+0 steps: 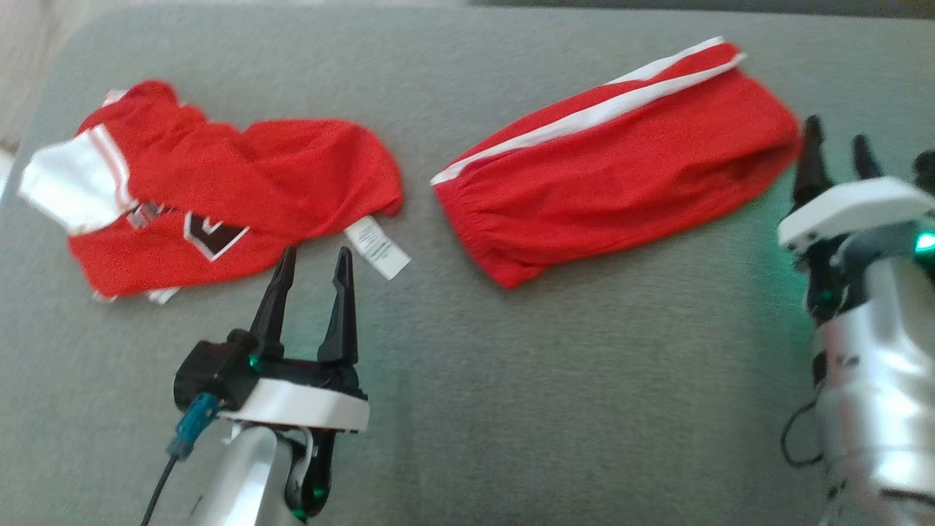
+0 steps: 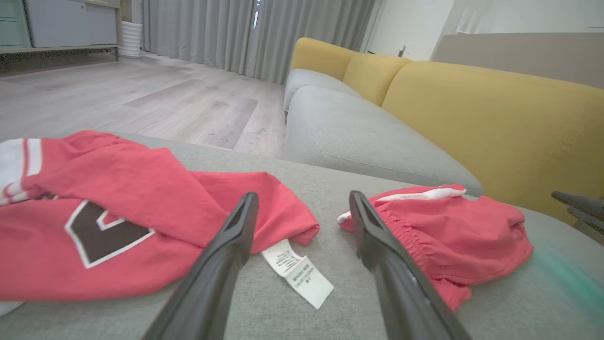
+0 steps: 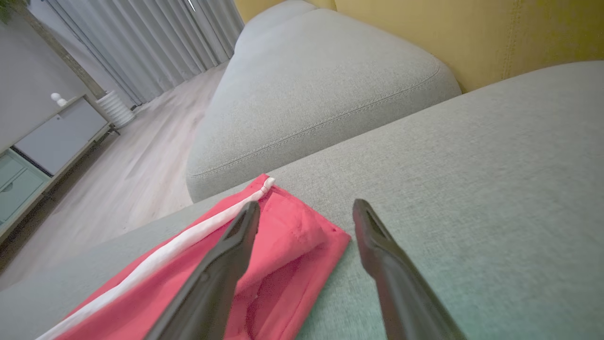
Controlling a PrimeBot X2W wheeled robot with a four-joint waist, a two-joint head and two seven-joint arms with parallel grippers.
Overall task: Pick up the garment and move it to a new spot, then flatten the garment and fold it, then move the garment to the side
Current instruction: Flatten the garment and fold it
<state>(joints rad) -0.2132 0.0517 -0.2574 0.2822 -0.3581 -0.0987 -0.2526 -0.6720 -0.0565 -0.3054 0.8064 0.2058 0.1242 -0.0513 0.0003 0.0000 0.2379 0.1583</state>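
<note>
Red fabric lies in two heaps in the head view. A crumpled red mesh jersey [image 1: 219, 190] with a white sleeve and a dark number patch fills the upper left of the frame. A pair of red shorts with a white side stripe [image 1: 621, 161] lies folded flat at the upper right. Both rest on a grey fabric cushion [image 1: 511, 380], well apart from each other. A white care label [image 1: 378, 248] sticks out from the jersey's lower right hem. The left pincer [image 1: 315, 256] stands at the lower left, released and holding nothing, its tips just beside that hem and label. The right pincer [image 1: 836, 135] sits at the right edge, also released and empty, its tips just beside the shorts' right end.

In the left wrist view, the left pincer [image 2: 302, 196] rises from the bottom centre with its fingers spread. The jersey [image 2: 141, 198] is at the left, the label [image 2: 299, 274] is between the fingers, and the shorts [image 2: 453, 236] are at the right. A yellow sofa back [image 2: 472, 108] crosses the upper right, and a pale wooden floor [image 2: 118, 99] shows at the upper left.

In the right wrist view, the right pincer [image 3: 306, 204] is spread wide. Its left finger crosses the shorts' [image 3: 283, 250] corner in the lower left, and its right finger is over bare cushion [image 3: 472, 165].
</note>
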